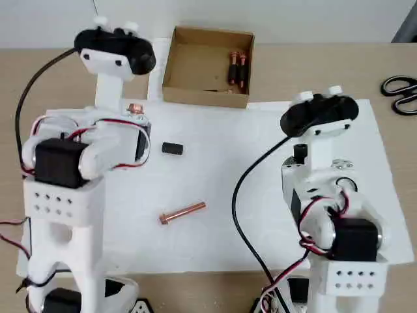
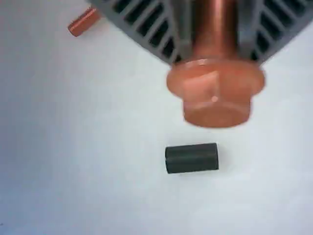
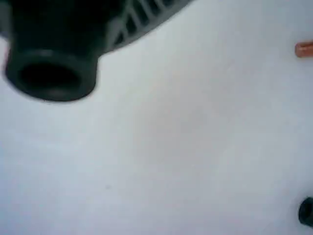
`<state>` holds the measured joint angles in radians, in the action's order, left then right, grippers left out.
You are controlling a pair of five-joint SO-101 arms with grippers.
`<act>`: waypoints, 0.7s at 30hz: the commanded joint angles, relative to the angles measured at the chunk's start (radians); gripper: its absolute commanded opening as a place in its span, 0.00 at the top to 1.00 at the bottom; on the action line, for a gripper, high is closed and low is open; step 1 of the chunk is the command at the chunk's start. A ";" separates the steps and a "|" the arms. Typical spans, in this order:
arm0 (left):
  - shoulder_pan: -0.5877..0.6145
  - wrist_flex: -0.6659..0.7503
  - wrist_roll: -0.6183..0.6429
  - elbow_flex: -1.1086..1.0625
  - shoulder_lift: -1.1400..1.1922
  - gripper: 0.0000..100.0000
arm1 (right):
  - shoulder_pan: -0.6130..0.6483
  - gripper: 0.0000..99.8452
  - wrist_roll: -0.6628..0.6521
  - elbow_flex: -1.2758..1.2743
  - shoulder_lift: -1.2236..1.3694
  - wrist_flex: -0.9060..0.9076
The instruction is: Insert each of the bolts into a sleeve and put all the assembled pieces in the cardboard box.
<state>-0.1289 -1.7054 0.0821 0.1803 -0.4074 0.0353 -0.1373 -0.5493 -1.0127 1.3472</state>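
Observation:
My left gripper [image 1: 135,112] [image 2: 215,34] is shut on a copper bolt [image 1: 135,107] [image 2: 215,93], hex head pointing outward, held above the white sheet. A loose black sleeve [image 1: 172,149] [image 2: 191,157] lies on the sheet just beyond that head. My right gripper [image 1: 300,156] [image 3: 63,24] is shut on another black sleeve [image 1: 300,152] [image 3: 51,73], its open bore facing the camera. A second copper bolt [image 1: 182,213] [image 2: 84,22] [image 3: 304,49] lies loose mid-sheet. The cardboard box [image 1: 205,96] at the back holds two assembled pieces [image 1: 236,69].
A white paper sheet [image 1: 215,241] covers the work area on a wooden table. Black scissors [image 1: 401,91] lie at the far right edge. Both arm bases stand at the table's front, with open sheet between them.

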 commanded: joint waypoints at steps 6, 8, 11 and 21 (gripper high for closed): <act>-0.005 0.038 0.035 -0.081 -0.068 0.99 | 0.007 1.00 0.008 -0.083 -0.093 -0.085; -0.005 0.057 0.038 -0.081 -0.069 0.99 | 0.007 1.00 0.008 -0.095 -0.104 -0.082; -0.008 0.083 0.040 -0.081 -0.074 0.99 | 0.007 1.00 0.009 -0.106 -0.117 -0.081; -0.008 0.084 0.040 -0.081 -0.074 0.99 | 0.007 1.00 0.009 -0.106 -0.127 -0.081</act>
<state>-0.1304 -1.6441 0.1174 0.0974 -0.4411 0.0384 -0.1373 -0.6582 -1.1231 1.2843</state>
